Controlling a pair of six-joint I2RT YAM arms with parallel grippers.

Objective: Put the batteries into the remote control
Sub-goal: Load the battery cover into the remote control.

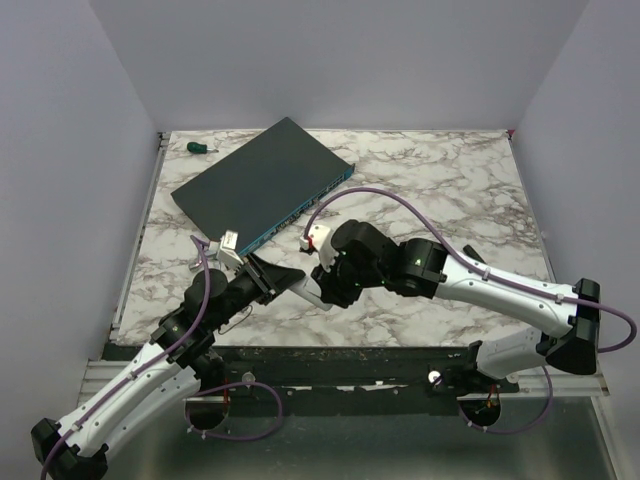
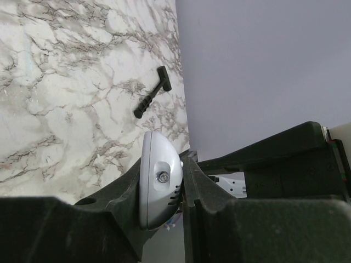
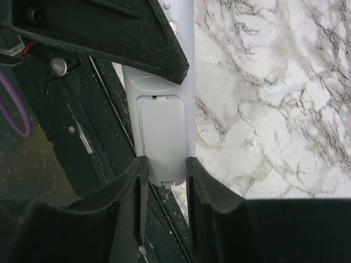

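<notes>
The remote control [image 1: 306,286] is held in the air between both grippers, near the table's front edge. My left gripper [image 1: 292,281] is shut on its rounded front end [image 2: 159,183], where a small LED lens shows; the fingers [image 2: 123,203] press both flat faces. My right gripper [image 3: 163,171] is shut on the other end, with the back face and its grey battery cover [image 3: 160,137] turned toward the wrist camera. The left gripper's dark finger [image 3: 109,33] crosses the top of that view. No batteries are in view.
A large flat dark network box [image 1: 262,185] lies at the back left of the marble table [image 1: 450,200]. A small green screwdriver [image 1: 197,148] sits in the far left corner. A dark T-shaped tool [image 2: 152,99] lies near a wall. The table's front edge [image 1: 350,350] is just below the grippers.
</notes>
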